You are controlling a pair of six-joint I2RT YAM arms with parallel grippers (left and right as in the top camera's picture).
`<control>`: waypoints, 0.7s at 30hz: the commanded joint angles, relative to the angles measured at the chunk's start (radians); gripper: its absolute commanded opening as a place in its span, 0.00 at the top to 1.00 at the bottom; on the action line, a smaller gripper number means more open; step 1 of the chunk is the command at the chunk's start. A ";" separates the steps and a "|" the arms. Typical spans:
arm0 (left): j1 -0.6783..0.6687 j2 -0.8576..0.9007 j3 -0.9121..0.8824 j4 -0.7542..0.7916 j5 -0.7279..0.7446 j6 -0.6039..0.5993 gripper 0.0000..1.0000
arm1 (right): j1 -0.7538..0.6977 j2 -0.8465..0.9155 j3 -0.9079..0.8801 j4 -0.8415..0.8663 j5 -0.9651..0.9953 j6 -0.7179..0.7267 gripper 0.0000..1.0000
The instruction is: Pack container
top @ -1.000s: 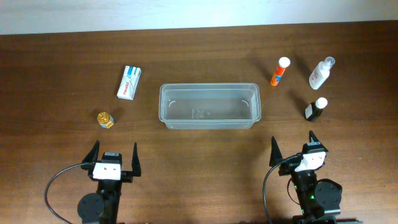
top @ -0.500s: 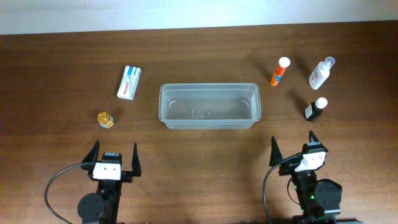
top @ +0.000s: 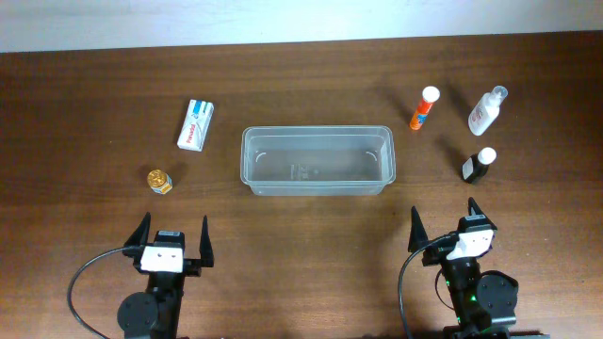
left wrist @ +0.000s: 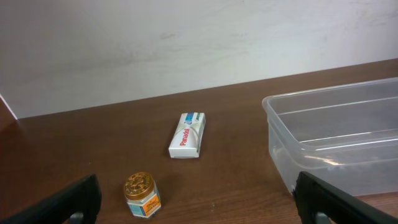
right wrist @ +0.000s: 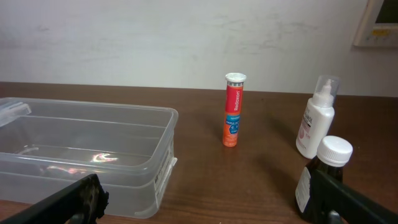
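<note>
Table: we see a dark brown wooden table [top: 301,80] with a white wall behind it.
Container: the clear plastic container [top: 330,166] sits flat in the middle of the table. Its long side faces the two arms. We can look right through it to its bare bottom.
Left jaws: the left jaws are spread wide and pinch nothing. They hover well above the near edge of the table, on the left, well apart from every thing.
Right jaws: the right jaws are spread wide too, with nothing between them. They hover well above the near edge on the right.
White box: a small white box [top: 196,125] with red and blue print lies flat to the left of the container, well apart from it.
Little jar: a little jar [top: 159,181] with a gold lid stands nearer to the left arm than the box does.
Orange tube: an orange tube [top: 424,108] with a white cap stands up just past the container's far right corner.
White bottle: a white bottle [top: 487,109] with a clear top stands to the right of the orange tube.
Dark bottle: a dark bottle [top: 479,165] with a white cap stands nearest to the right jaws, in front of the white bottle.
</note>
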 commanded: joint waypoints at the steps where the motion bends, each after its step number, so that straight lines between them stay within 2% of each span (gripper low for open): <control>1: 0.007 -0.008 -0.006 -0.001 -0.005 0.016 0.01 | -0.002 -0.010 -0.005 -0.006 0.022 -0.004 0.01; 17: 0.007 -0.008 -0.006 -0.001 -0.005 0.016 0.01 | -0.002 -0.010 -0.005 -0.005 -0.008 -0.002 0.02; 21: 0.007 -0.008 -0.006 -0.001 -0.005 0.016 0.01 | -0.002 -0.011 -0.005 0.007 -0.085 0.068 0.02</control>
